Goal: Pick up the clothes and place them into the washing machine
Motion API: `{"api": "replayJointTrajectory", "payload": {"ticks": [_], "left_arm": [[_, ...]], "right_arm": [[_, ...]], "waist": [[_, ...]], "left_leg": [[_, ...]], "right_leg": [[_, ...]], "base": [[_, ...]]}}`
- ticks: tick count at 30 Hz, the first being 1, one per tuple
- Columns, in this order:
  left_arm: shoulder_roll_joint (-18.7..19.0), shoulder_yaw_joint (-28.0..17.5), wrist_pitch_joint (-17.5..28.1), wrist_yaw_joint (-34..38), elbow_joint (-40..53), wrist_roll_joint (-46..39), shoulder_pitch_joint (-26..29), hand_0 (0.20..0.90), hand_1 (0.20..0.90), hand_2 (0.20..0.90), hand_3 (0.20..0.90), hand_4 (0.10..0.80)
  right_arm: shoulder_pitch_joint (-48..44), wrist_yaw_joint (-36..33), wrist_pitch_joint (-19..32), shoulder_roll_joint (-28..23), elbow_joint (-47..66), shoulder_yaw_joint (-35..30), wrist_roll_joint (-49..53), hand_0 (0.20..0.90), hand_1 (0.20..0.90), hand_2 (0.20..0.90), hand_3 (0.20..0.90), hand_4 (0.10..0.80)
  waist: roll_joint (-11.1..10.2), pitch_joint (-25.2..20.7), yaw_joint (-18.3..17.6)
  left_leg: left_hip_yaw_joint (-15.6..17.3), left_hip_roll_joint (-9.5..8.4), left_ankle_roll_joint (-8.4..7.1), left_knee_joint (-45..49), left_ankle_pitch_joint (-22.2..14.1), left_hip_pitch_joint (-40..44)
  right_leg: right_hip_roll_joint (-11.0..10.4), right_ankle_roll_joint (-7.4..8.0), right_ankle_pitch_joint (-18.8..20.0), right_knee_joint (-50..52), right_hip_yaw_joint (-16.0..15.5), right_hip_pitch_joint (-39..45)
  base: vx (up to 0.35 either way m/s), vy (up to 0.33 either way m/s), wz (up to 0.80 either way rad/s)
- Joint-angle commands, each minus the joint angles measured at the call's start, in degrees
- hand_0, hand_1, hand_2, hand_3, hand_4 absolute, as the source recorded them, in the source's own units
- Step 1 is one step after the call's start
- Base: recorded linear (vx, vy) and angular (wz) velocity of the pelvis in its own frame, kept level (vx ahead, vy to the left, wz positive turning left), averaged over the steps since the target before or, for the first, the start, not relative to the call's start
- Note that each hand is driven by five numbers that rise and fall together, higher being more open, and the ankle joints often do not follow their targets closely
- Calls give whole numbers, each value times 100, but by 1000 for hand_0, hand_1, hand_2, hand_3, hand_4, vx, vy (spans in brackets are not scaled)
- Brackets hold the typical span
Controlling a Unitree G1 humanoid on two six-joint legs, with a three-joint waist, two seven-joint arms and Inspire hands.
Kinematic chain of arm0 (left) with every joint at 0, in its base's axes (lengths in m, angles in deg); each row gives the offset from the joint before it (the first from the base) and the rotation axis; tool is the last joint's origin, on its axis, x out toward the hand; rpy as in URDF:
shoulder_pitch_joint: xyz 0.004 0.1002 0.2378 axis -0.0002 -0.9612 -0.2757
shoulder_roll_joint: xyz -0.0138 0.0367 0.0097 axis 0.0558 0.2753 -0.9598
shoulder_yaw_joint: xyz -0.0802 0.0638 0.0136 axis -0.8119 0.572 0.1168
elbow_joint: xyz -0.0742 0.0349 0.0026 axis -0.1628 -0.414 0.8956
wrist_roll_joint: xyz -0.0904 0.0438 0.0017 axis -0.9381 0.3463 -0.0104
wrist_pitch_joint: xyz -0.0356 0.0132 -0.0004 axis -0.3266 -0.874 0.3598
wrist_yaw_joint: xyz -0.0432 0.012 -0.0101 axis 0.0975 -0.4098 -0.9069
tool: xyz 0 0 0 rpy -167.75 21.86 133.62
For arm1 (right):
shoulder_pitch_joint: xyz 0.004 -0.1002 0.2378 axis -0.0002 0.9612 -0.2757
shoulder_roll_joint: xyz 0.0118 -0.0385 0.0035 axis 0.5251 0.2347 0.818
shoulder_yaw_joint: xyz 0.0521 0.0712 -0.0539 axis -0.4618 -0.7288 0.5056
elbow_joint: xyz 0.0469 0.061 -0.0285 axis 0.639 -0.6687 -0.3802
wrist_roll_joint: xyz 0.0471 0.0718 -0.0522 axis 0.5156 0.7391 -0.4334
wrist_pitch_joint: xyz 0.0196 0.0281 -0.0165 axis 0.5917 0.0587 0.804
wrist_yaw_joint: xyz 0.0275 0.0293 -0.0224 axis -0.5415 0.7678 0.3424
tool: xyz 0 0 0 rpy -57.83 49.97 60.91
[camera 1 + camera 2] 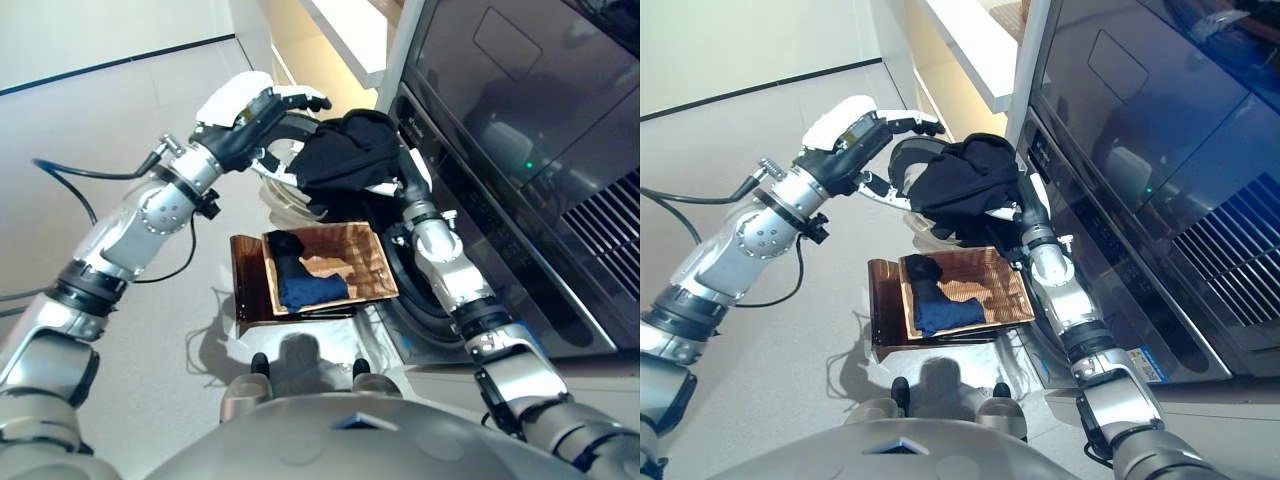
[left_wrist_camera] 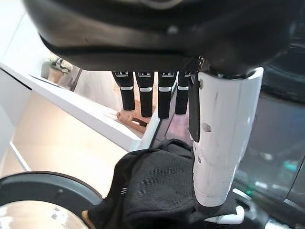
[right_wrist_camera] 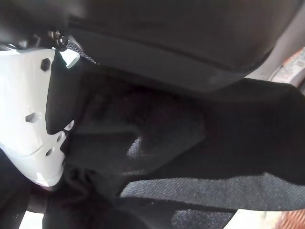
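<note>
1. The floor (image 1: 150,120) is pale, smooth and light grey, running from the robot's front up to a light wall with a dark strip along its foot.
2. A dark brown tray or stand (image 1: 246,285) sits directly on the floor, just in front of the washing machine (image 1: 520,170).
3. A wooden basket (image 1: 355,262) rests on that stand, tilted slightly, its slatted inside showing.
4. Inside the basket lie a dark blue garment (image 1: 310,288) and a black garment (image 1: 285,243), touching each other at the basket's left side.
5. The washing machine stands on the floor at the right, its round door (image 1: 285,200) swung open beside the basket.
</note>
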Motion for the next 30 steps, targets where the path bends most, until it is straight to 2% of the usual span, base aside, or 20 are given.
{"api": "replayJointTrajectory", "payload": {"ticks": [1,22,30], "left_arm": [[-176,-28,279,183,4,-429,1131,900,900,900,900,800],[-434,466,233,-147,-114,-811,1465,900,900,900,900,800],[-654,567,212,-209,-241,-991,1462,900,900,900,900,800]], "right_arm": [[-784,-40,759,-115,580,-207,221,200,200,200,200,300],[-803,32,748,-43,648,-83,310,200,200,200,200,300],[-846,54,755,-9,718,-39,378,200,200,200,200,300]], "waist": [[83,-466,69],[108,-468,-7],[107,-466,-27]], "left_leg": [[-76,24,-222,-38,-617,355],[-47,27,-222,-38,-619,369],[-40,33,-215,-38,-619,377]], "right_leg": [[-92,132,6,199,-109,-216],[-92,141,13,202,-84,-227],[-94,136,20,212,-79,-231]], "base": [[0,0,0],[0,0,0],[0,0,0]]}}
